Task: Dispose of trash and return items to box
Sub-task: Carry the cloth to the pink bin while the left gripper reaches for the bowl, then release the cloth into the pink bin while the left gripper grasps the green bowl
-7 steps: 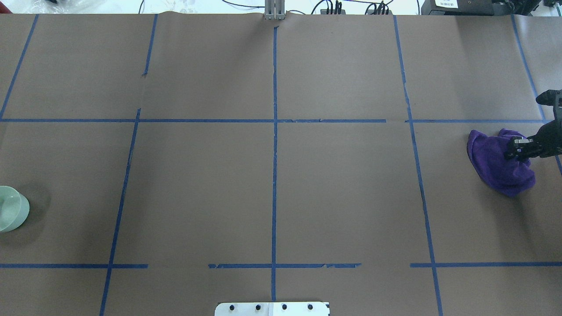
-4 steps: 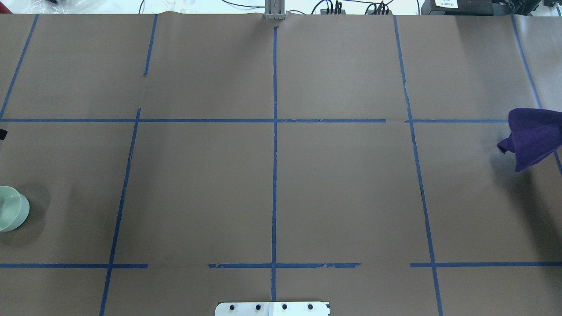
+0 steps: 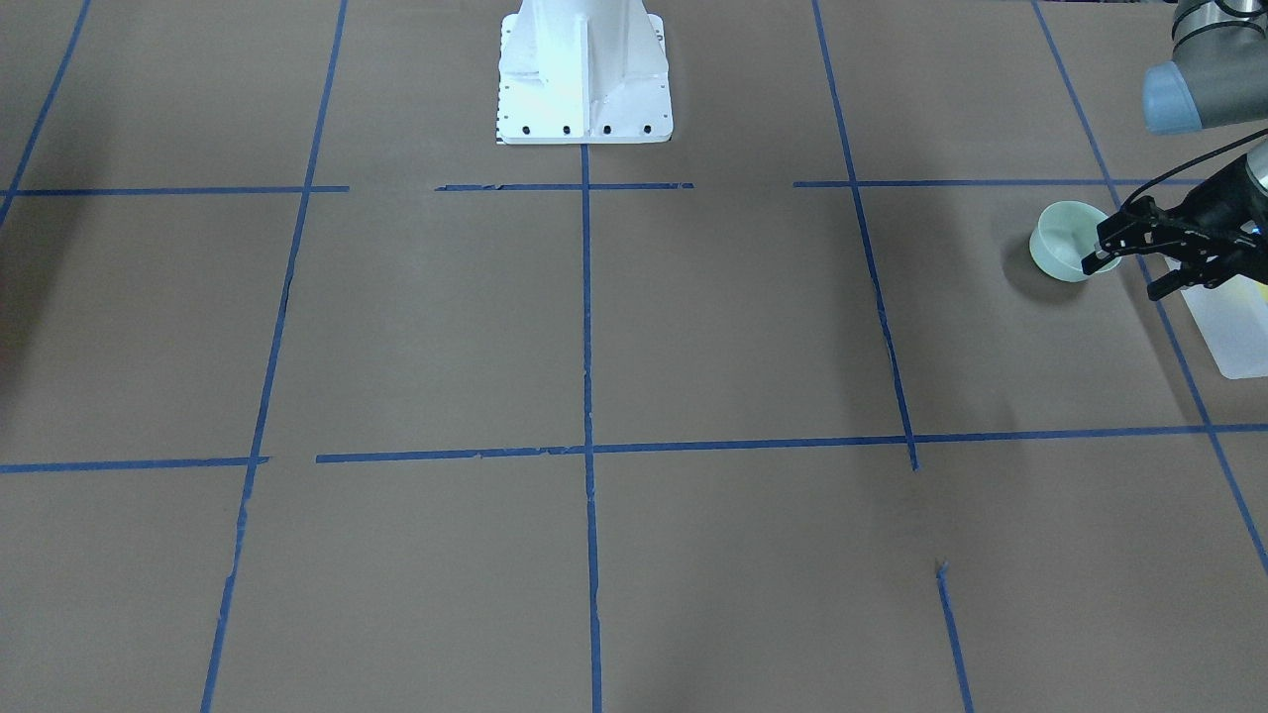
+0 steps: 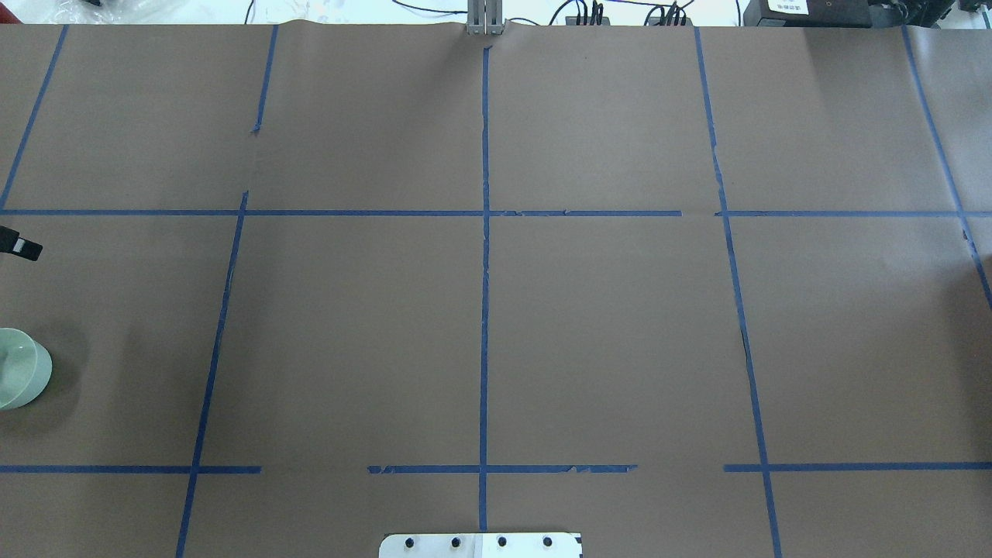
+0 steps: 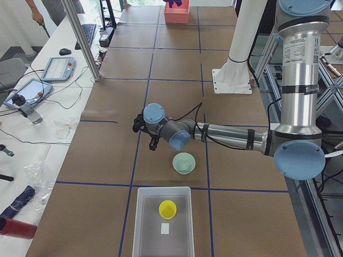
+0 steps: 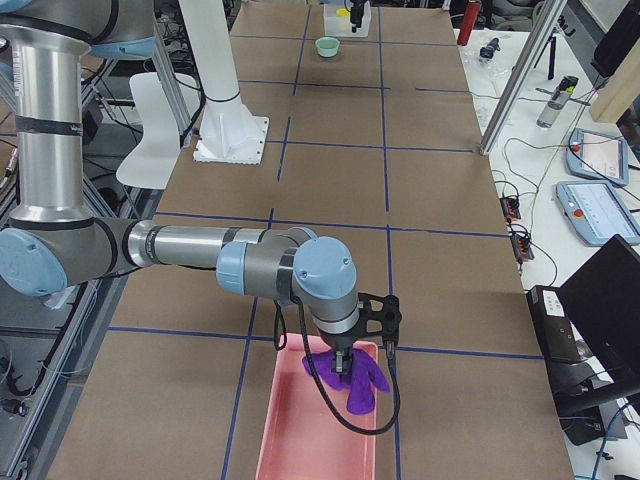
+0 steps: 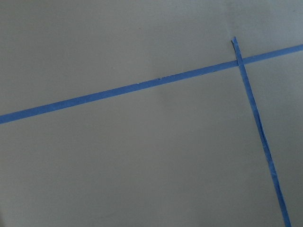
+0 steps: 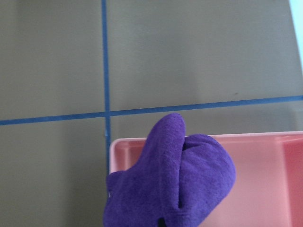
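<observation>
The mint-green bowl (image 3: pixel 1062 241) stands on the table at my left, also in the overhead view (image 4: pixel 19 377) and the left side view (image 5: pixel 184 163). My left gripper (image 3: pixel 1129 275) is open and empty, just beside the bowl; one fingertip (image 4: pixel 28 249) shows in the overhead view. The frosted box (image 5: pixel 144 230) holds the yellow cup (image 5: pixel 168 209). My right gripper (image 6: pixel 345 362) hovers over a pink tray (image 6: pixel 300 430) with a purple cloth (image 8: pixel 180 184) hanging under it. It is shut on the cloth.
The white robot base (image 3: pixel 582 69) stands at the middle of the table's near edge. Blue tape lines (image 4: pixel 484 232) grid the brown table cover. Tablets and cables (image 5: pixel 56 67) lie on a side desk beyond the table.
The purple cloth has been lifted off the table and carried out past the right edge of the overhead view. A left fingertip has come in at the left edge.
</observation>
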You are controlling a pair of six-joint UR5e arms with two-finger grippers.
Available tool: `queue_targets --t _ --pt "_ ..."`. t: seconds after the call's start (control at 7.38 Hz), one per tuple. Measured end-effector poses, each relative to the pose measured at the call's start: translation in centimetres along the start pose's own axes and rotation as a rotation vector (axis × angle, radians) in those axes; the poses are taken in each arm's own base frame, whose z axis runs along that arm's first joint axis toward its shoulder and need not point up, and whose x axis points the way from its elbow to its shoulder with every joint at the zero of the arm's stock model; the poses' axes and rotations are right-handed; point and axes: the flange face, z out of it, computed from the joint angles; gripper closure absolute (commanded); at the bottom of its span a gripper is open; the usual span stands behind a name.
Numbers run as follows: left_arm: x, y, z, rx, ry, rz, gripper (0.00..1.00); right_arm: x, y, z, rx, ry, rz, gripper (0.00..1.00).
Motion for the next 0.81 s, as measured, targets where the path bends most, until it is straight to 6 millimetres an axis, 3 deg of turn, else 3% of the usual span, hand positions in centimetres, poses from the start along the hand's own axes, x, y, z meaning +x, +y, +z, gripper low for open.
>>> queue_targets --t 0.14,0.41,0.54,0.68,0.81 --pt "-0.1 0.0 0.2 -0.003 0.000 -0.003 0.01 1.9 0.9 0.1 -0.034 0.015 -0.018 1.00" --pt "-0.5 0.2 0.7 -0.014 -0.002 -0.007 0.01 4.6 2.1 2.5 -0.081 0.012 -0.026 1.00" --pt "-0.4 0.3 1.3 -0.023 -0.008 -0.004 0.01 5.7 2.4 3.9 -0.083 0.012 -0.030 0.76" --pt "-0.2 0.5 2.2 -0.023 -0.048 0.004 0.01 6.4 2.5 5.1 -0.087 0.012 -0.032 0.01" --pt "-0.3 1.0 3.2 -0.021 -0.110 0.014 0.01 6.6 2.6 6.0 -0.094 0.010 -0.034 0.00"
